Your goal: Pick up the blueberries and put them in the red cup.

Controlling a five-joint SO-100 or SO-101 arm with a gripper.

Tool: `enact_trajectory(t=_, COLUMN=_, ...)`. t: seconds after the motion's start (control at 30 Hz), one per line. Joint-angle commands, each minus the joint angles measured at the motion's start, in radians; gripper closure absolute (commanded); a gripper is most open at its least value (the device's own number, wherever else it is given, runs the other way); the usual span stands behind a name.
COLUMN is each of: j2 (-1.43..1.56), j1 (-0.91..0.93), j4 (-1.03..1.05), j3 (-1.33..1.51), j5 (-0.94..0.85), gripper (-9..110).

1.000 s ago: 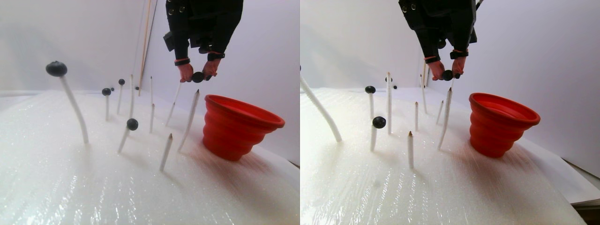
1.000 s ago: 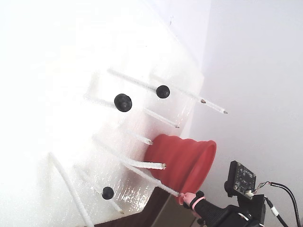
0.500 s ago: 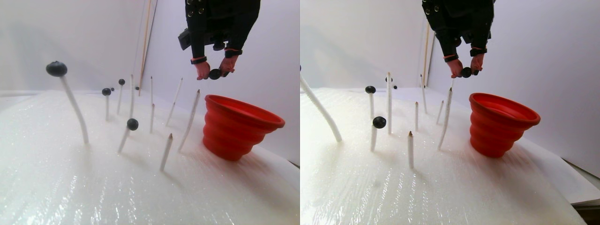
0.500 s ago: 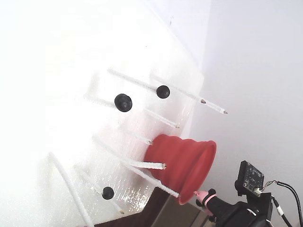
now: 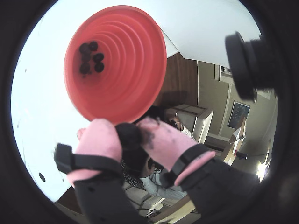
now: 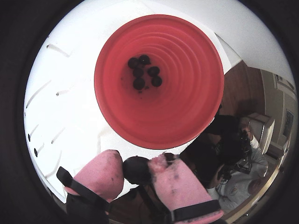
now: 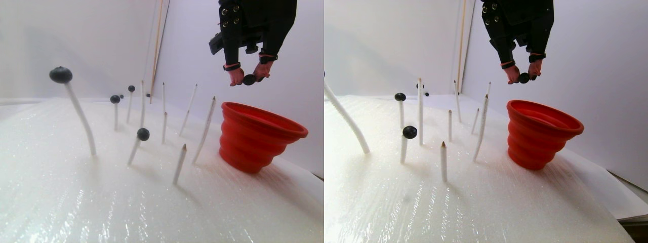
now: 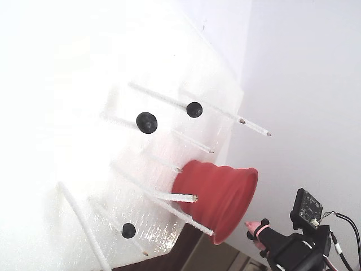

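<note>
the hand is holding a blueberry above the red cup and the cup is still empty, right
Not quite. The hand does hold a blueberry above the red cup, but the cup is not empty: a wrist view shows a cluster of blueberries already lying at its bottom.

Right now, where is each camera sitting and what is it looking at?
A wrist view: rides above the claw, looking down into the red cup; pink fingertips show.
Another wrist view: same perch, cup more centred, blueberries inside.
Stereo pair view: low on the white foam, facing the rods, cup and the claw overhead.
Fixed view: tilted sideways; the arm shows bottom right.
All share the cup.
</note>
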Motion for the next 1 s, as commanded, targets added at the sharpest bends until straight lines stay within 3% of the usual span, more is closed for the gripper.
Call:
enact_trajectory(t=0.0, j2=-0.006, j1=0.075, j4=-0.04, j3=-0.104, j5=-0.015, gripper=92)
enact_trajectory(t=0.97, j2=-0.072, j1=0.106, j4=-0.112, j3=-0.144, j5=-0.034, gripper=85)
